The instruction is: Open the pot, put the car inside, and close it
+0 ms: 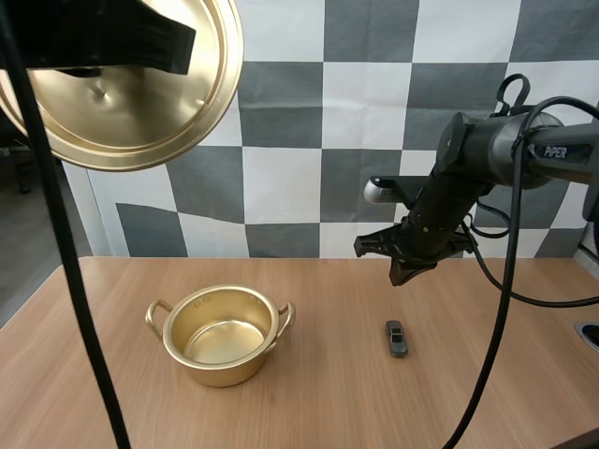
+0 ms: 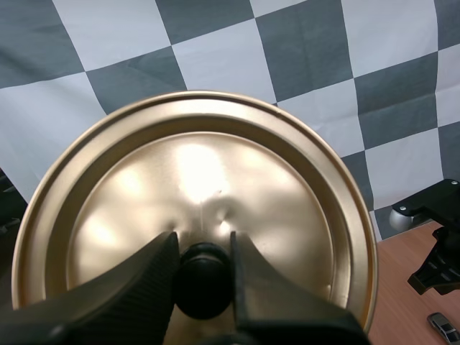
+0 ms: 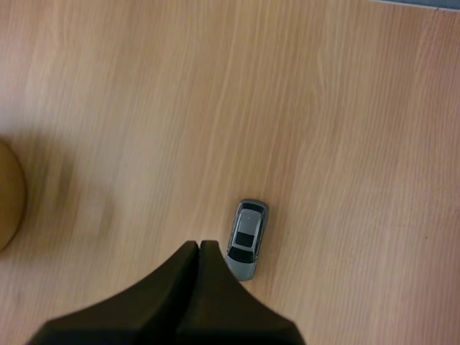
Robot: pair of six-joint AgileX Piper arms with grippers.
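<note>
The gold pot [image 1: 223,334] stands open and empty on the wooden table, left of centre. Its gold lid [image 1: 126,89] hangs high in the air at the upper left, tilted, with my left gripper [image 2: 204,267] shut on its black knob [image 2: 203,282]. A small grey toy car [image 1: 397,338] lies on the table to the right of the pot. My right gripper [image 1: 404,272] hovers above the car, fingers together as one dark wedge [image 3: 198,251] with nothing in them. The car [image 3: 247,238] lies just beside the wedge's tip, and the pot's edge [image 3: 8,194] shows off to one side.
The light wooden table [image 1: 318,402] stretches around the pot and car. A round dark fitting [image 1: 590,334] sits at the table's right edge. My right gripper [image 2: 438,262] and the car [image 2: 444,327] also show past the lid's rim.
</note>
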